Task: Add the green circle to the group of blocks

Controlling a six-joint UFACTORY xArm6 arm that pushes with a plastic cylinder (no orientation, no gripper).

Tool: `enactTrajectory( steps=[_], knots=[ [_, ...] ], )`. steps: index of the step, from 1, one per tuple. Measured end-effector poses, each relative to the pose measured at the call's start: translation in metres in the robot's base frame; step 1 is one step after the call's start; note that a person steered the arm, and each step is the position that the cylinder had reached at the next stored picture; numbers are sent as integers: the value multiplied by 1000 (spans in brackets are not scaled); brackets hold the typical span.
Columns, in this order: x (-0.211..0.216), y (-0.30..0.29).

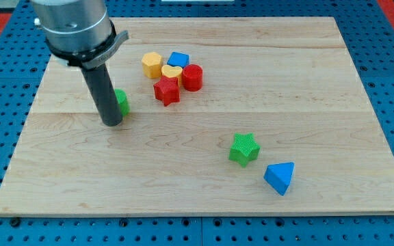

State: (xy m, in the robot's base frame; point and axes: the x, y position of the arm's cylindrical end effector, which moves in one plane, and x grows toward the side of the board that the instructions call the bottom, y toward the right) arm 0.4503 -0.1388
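Note:
The green circle (122, 102) lies on the wooden board at the view's left, half hidden behind the rod. My tip (111, 124) rests on the board just left of and slightly below the green circle, touching or nearly touching it. The group of blocks sits to the upper right of it: a yellow hexagon (152, 64), a blue block (178, 60), a yellow heart (172, 72), a red cylinder (192, 77) and a red star (167, 90). The red star is the nearest of the group to the green circle.
A green star (243, 149) and a blue triangle (280, 177) lie apart at the view's lower right. The wooden board (334, 102) rests on a blue perforated table. The arm's grey body fills the upper left.

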Motion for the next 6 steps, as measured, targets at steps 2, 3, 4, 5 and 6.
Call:
enactTrajectory(
  steps=[2, 3, 4, 5, 6],
  knots=[
    [-17, -37],
    [-30, -14],
    [-52, 41],
    [-66, 53],
    [-36, 13]
  ],
)
